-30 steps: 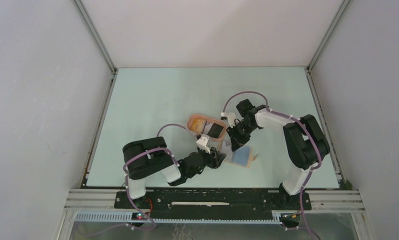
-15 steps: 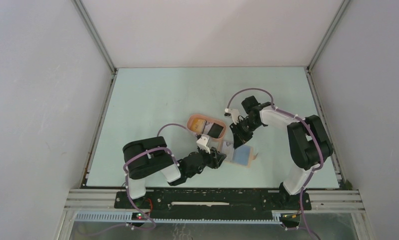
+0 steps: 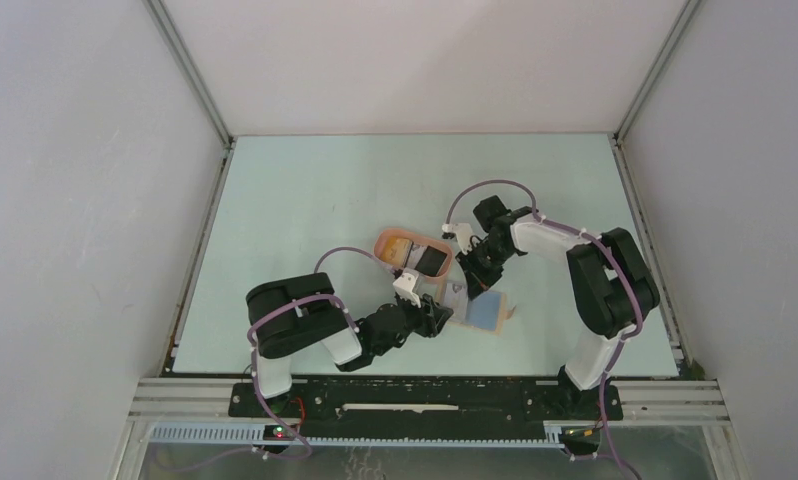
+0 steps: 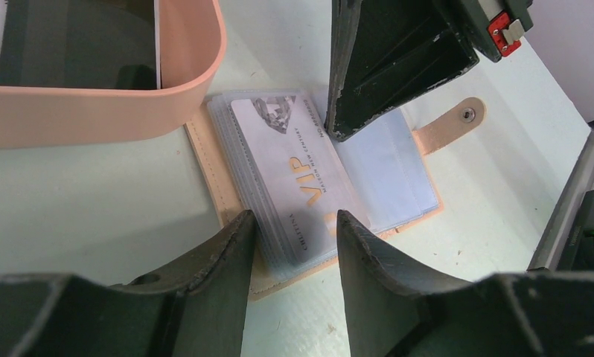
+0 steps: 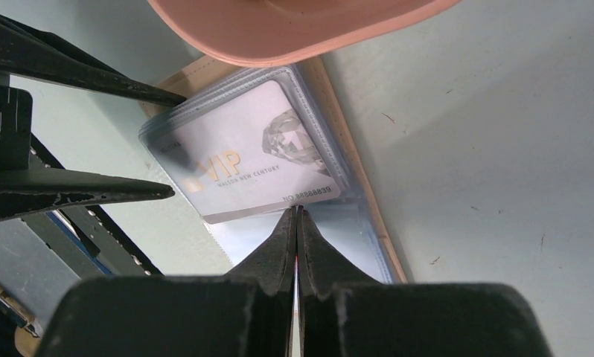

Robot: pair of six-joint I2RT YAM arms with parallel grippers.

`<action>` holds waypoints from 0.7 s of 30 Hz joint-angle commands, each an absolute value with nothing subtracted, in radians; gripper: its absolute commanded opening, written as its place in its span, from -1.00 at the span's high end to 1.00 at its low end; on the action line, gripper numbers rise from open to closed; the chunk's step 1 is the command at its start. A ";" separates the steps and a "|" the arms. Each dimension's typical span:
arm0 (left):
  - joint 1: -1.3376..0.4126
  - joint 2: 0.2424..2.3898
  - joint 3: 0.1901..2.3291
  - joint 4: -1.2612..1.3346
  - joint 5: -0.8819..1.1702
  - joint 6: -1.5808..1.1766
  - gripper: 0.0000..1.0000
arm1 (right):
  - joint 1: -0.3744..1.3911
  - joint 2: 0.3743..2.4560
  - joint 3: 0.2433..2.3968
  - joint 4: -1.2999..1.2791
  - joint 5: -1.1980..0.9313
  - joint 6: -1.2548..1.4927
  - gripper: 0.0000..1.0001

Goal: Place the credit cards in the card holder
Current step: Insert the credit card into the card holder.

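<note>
The tan card holder (image 4: 227, 204) lies open on the table, its clear sleeves up and its snap tab (image 4: 465, 115) to the right. A white-grey VIP card (image 4: 301, 175) lies on the left stack of sleeves, partly tucked in. My left gripper (image 4: 294, 223) is open, its fingers straddling the holder's near edge. My right gripper (image 5: 297, 210) is shut and empty, its tip against the long edge of the VIP card (image 5: 257, 152). In the top view the holder (image 3: 483, 312) lies between my left gripper (image 3: 437, 318) and my right gripper (image 3: 465, 282).
A peach-orange oval tray (image 3: 385, 240) sits just behind the holder, touching its far edge (image 4: 130, 111). It holds a black card (image 3: 431, 262) and a yellow-orange card (image 3: 396, 248). The table's front rail (image 4: 577, 193) runs along the near edge.
My right wrist drew back slightly, then returned to the holder with its shut tip at the card's edge. The left arm and the holder have stayed put.
</note>
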State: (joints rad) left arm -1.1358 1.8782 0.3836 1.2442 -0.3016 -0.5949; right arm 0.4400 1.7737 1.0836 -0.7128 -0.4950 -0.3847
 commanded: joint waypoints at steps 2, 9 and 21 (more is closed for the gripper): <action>-1.132 1.888 0.410 1.270 -0.284 -0.588 0.01 | 0.468 1.790 1.113 -0.681 -0.497 -0.349 0.93; -1.131 1.891 0.413 1.270 -0.279 -0.586 0.01 | 0.488 1.776 1.123 -0.674 -0.603 -0.329 0.94; -1.130 1.885 0.403 1.281 -0.287 -0.589 0.00 | 0.460 1.709 1.134 -0.791 -0.585 -0.513 0.80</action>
